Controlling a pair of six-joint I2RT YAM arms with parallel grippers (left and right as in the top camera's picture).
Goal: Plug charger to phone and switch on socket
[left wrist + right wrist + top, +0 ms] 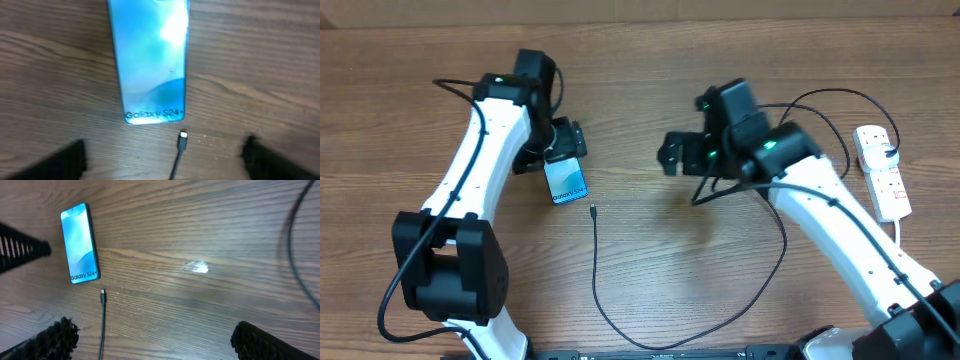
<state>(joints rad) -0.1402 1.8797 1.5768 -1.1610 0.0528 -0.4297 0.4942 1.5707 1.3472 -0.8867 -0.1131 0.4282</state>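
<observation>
Where the left gripper (162, 152) hangs with jaws spread wide, grasping nothing, we see the charger (182, 139) tip lying on the table (260, 75) just short of the phone (150, 65), seemingly not touching it. The phone lies flat, screen up. Farther right, the right gripper (152, 335) gapes empty too; beyond it lies the socket (882, 170).

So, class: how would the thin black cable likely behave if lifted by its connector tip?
Probably floppy: the thin black charger cable lies in loose curves. Likely light, being so thin. Its small connector tip would probably swivel if pushed.
</observation>
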